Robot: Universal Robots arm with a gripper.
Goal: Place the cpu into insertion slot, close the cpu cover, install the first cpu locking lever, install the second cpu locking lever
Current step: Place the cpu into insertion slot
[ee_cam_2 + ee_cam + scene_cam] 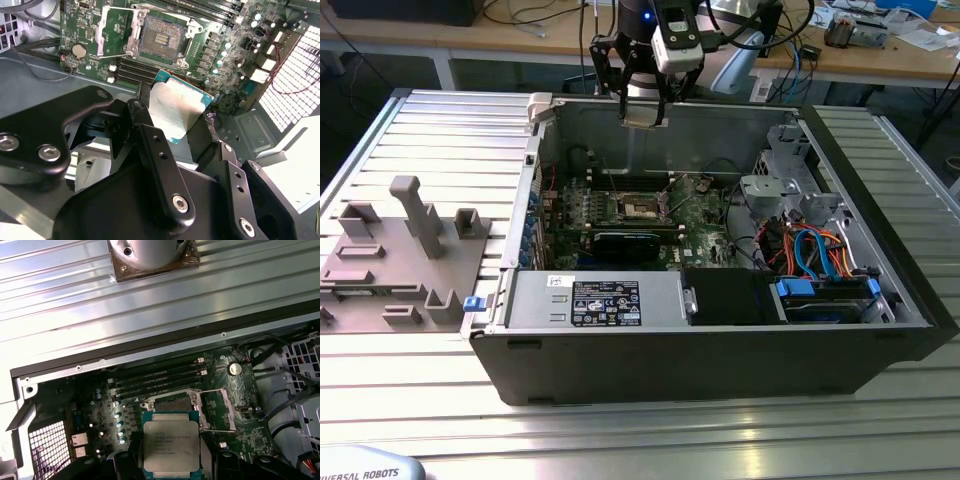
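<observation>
- Claw (176, 114), clamped on the thin square silvery cpu (175, 107), hangs at top centre of the exterior view.
- Dark square metal-rimmed insertion slot (159, 37) lies uncovered on the green circuit board (75, 22), apart from the cpu.

Reaches in at twelve o'clock of the exterior view as a single arm (638, 30), wrist upright and aimed down toward six o'clock. Carries a blue light on the wrist and a white camera housing (677, 42) at about four to five o'clock of it. Ends in a black gripper (644, 108), linkages spread toward nine and three o'clock. Pinches the cpu (645, 114) between the tips, roughly level. Shows, in the second wrist view, the gripper (176, 116) closed on the cpu (174, 102), bolted black fingers (152, 142) pressing on opposite edges. Clamps, in the first wrist view, the cpu (171, 445) between the gripper (171, 462) tips, silvery metal face toward that camera.
</observation>
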